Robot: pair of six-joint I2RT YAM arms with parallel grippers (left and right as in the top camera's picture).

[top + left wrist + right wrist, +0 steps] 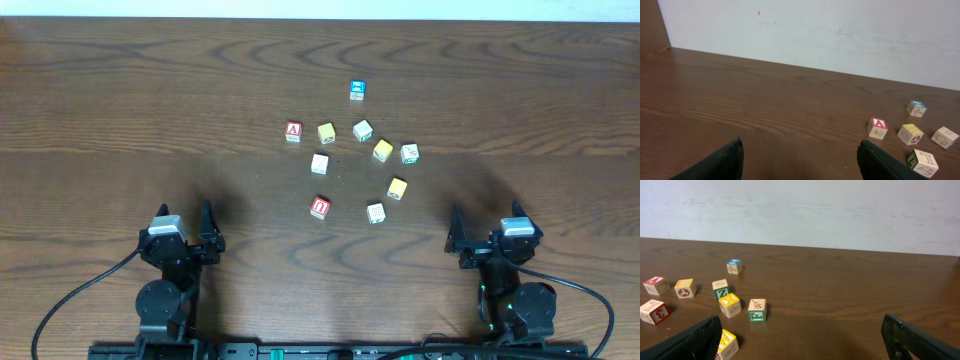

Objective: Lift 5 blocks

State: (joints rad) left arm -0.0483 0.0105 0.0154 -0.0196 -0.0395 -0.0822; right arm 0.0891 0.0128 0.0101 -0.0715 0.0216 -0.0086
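**Overhead.** Left gripper [185,213] parked at 7 o'clock of the table [90,100], right gripper [486,213] at 5 o'clock. Both open and empty, probably kept up and back to leave the scatter unobstructed. Ahead of them, toward 12, a loose ring of cubes, none touching.
- On the ring's near edge: red U block [320,207] at 7 o'clock, cream block [375,212] at 5.
- Further round: yellow block [397,188] at 4, farther yellow block [383,150] at 2, white block [319,163] at 9.

Likely the easiest picks, being nearest and spaced widely enough for fingers to straddle. No lift begun.

**Left wrist.** Fingers [727,162] parted at the frame's bottom, only bare wood between. Red A block [878,128] out at 3 o'clock, blue block [916,108] beyond it, white block low at 4. All off to the side, so a swing inward needed before any grasp.

**Right wrist.** Fingers [695,340] likewise apart, gripping nothing. Yellow block just beside the left-hand finger at 8 o'clock.
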